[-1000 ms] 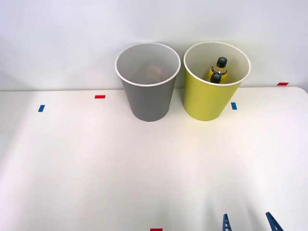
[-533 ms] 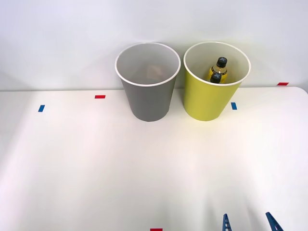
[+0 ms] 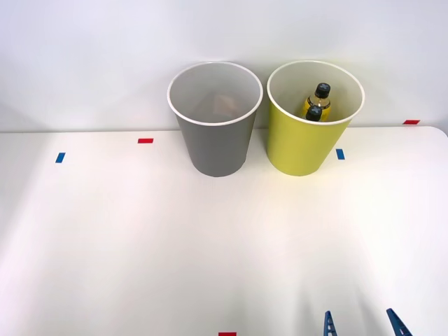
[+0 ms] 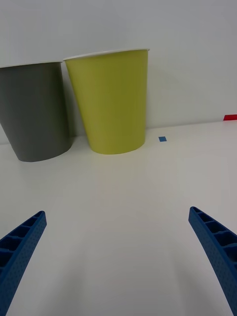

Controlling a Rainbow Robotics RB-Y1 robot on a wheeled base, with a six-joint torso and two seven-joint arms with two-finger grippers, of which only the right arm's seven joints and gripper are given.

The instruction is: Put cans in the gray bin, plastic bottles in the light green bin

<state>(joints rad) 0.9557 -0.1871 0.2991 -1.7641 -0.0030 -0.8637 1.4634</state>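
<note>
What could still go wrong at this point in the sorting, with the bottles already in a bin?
1. The two black-capped plastic bottles stand upright inside the round yellow-green bin, necks near its rim; another item dropped in might knock them over.
2. The round gray bin sits close beside the yellow-green one, so a loose release could land in the wrong bin.
3. The right gripper is low over the white table, jaws open; a forward sweep could nudge the bins.

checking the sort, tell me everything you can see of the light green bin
The light green bin is a round, tapered yellow-green wastebasket with a white rim and pale inside, plastic by its look. It stands upright at the table's far edge by the wall, just right of the gray bin. Two plastic bottles with black caps stand inside, one yellow. Nothing grips it.
</note>
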